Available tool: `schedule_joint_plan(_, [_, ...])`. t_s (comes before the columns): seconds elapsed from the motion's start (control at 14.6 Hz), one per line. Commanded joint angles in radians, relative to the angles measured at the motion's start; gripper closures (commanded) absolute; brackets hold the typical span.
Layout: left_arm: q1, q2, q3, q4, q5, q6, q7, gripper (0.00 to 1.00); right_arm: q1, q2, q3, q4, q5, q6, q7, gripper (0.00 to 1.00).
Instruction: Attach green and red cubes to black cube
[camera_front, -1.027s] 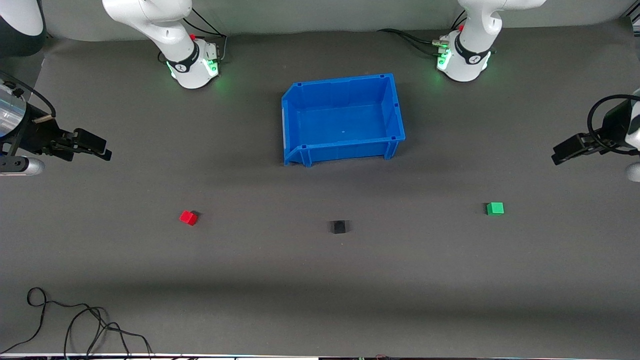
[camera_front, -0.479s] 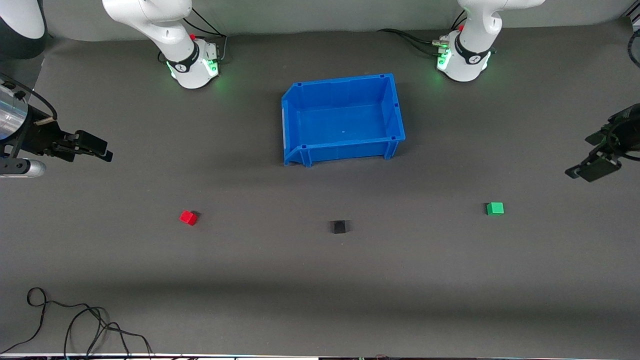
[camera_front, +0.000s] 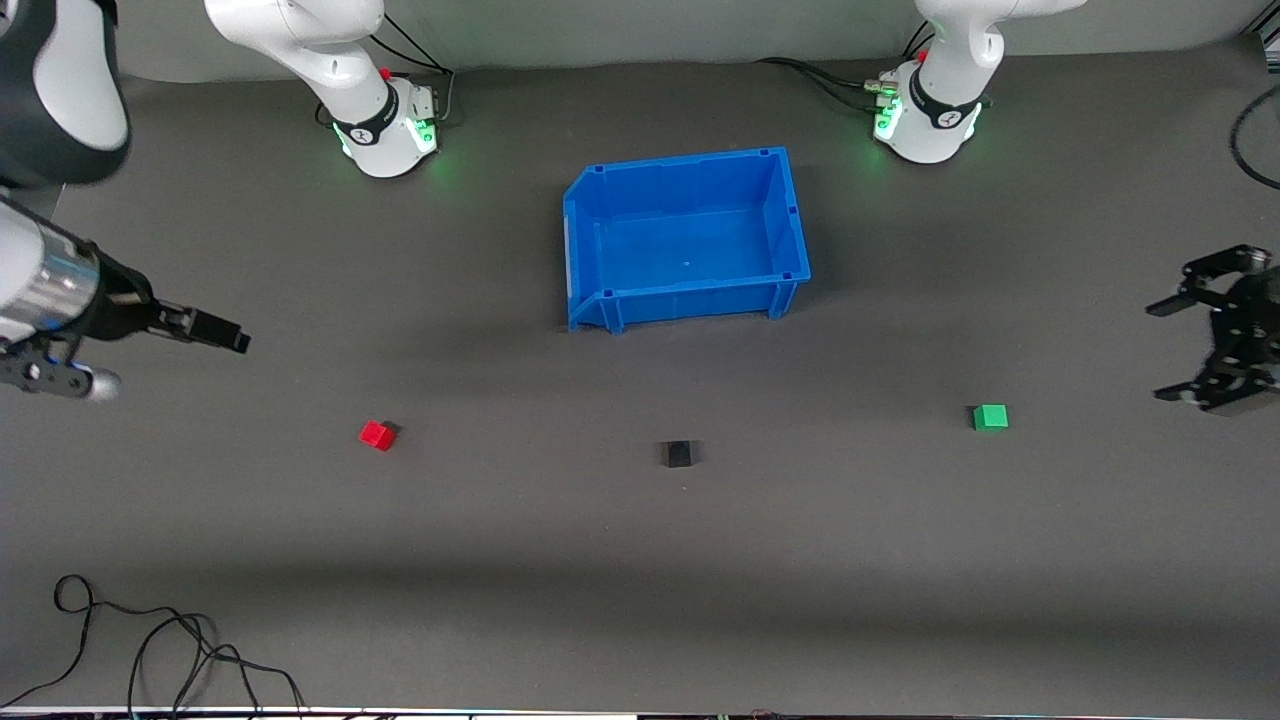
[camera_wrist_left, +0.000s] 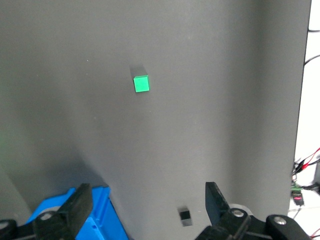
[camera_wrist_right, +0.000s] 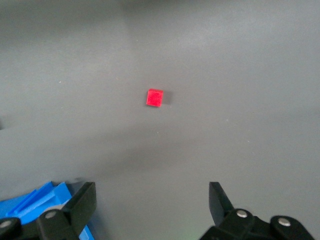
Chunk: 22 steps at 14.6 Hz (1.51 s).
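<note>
The red cube (camera_front: 377, 435), the black cube (camera_front: 677, 454) and the green cube (camera_front: 990, 417) lie apart in a row on the dark table. My left gripper (camera_front: 1170, 350) is open and empty, in the air over the table's left-arm end, still well away from the green cube. In the left wrist view the gripper (camera_wrist_left: 148, 205) looks down on the green cube (camera_wrist_left: 141, 84) and the black cube (camera_wrist_left: 185, 216). My right gripper (camera_front: 225, 338) is over the table's right-arm end. In the right wrist view it (camera_wrist_right: 152, 200) is open and empty, with the red cube (camera_wrist_right: 155, 97) ahead.
An empty blue bin (camera_front: 690, 295) stands mid-table, farther from the front camera than the cubes. It also shows in the left wrist view (camera_wrist_left: 95, 212) and the right wrist view (camera_wrist_right: 42, 200). A black cable (camera_front: 150, 650) lies at the table's front edge, at the right arm's end.
My left gripper has turned and come closer to the green cube, its open fingers now showing. My right gripper has moved in toward the red cube. The cubes have not moved.
</note>
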<state>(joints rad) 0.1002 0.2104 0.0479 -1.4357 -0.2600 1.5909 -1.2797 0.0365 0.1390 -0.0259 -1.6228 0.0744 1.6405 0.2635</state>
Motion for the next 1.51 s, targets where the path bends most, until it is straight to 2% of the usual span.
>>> schedule_joint_plan(0.0, [0.021,0.073,-0.007,0.02,-0.031,0.026,-0.02,0.0,-0.001,0.088,0.004,0.018,0.005,0.042,0.029,0.0])
schedule_joint_plan(0.14, [0.049,0.119,-0.007,-0.001,-0.076,0.064,-0.007,0.0,0.002,0.14,0.006,0.006,0.005,0.096,0.036,0.0])
schedule_joint_plan(0.27, [0.081,0.136,-0.008,-0.064,-0.128,0.127,0.046,0.0,0.031,0.174,0.004,-0.025,0.005,0.174,0.042,0.0])
schedule_joint_plan(0.62, [0.087,0.196,-0.008,-0.198,-0.188,0.271,0.112,0.0,0.034,0.26,0.006,-0.126,0.007,0.379,0.042,0.0])
schedule_joint_plan(1.1, [0.079,0.205,-0.011,-0.437,-0.283,0.536,0.227,0.0,0.056,0.392,0.006,-0.177,0.033,0.588,0.049,0.0])
schedule_joint_plan(1.44, [0.076,0.205,-0.013,-0.577,-0.358,0.685,0.362,0.0,0.056,0.445,0.004,-0.199,0.033,0.66,0.049,0.0])
